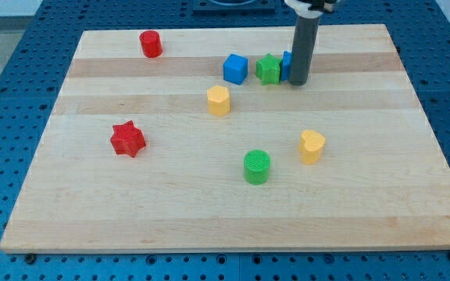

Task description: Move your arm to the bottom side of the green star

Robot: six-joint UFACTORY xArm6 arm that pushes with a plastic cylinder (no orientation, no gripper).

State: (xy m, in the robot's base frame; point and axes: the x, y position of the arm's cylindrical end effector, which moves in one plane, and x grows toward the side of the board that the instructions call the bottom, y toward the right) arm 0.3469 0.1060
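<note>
Landmark = green star (269, 69), far part of the worktop (92, 218), right of centre.

Near to far, relative to the star:
- green cylinder (257, 167): well below it, nearest the view's bottom.
- yellow heart-ish block (312, 146): below and to the view's right.
- red star (127, 139): well off to lower left.
- yellow hexagon-ish block (219, 101): just lower left.
- blue cube (235, 69): just beside its left side.
- my tip (298, 81): just beside its right side, roughly level, maybe touching; can't tell.
- second blue block (287, 62): mostly hidden behind the rod, shape unclear.
- red cylinder (151, 44): far upper left.

No fingers on this rig, just a rod, so nothing to open or close.

Key relation: star sits directly to the view's left of the tip. Target spot is the star's bottom edge, so I'd judge a move down first, then left, to avoid nudging the star.
</note>
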